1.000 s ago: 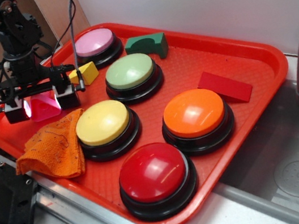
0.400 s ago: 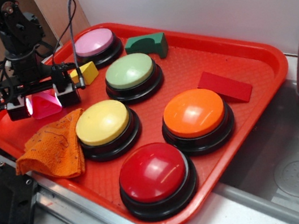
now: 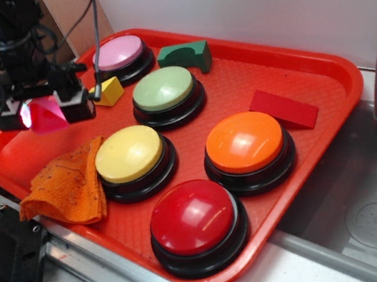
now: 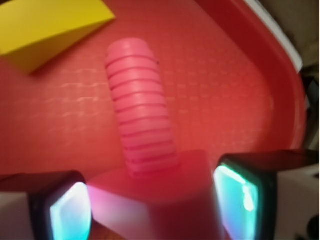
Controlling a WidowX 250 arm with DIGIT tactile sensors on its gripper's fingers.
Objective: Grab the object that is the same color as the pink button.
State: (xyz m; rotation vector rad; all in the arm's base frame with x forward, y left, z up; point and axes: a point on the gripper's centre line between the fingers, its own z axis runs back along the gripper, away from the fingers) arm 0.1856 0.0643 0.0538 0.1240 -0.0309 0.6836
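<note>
My gripper [image 3: 44, 113] hangs over the tray's left part, shut on the hot-pink triangular object [image 3: 47, 115], which is lifted clear of the tray floor. In the wrist view the object [image 4: 160, 195] sits between both glowing pads [image 4: 70, 212], its ribbed pink knob pointing away toward the tray. The pink button [image 3: 119, 53], pale pink on a black base, stands at the tray's back left, to the right of and behind the gripper.
The red tray [image 3: 307, 70] also carries green [image 3: 164, 89], yellow [image 3: 129, 153], orange [image 3: 244, 141] and red [image 3: 192, 216] buttons, a yellow wedge [image 3: 108, 91], a green arch block [image 3: 186, 55], a red block [image 3: 283, 108] and an orange cloth [image 3: 66, 187]. A sink lies right.
The gripper has risen and drawn slightly back with the pink object held in it, lifting it off the tray near the cloth.
</note>
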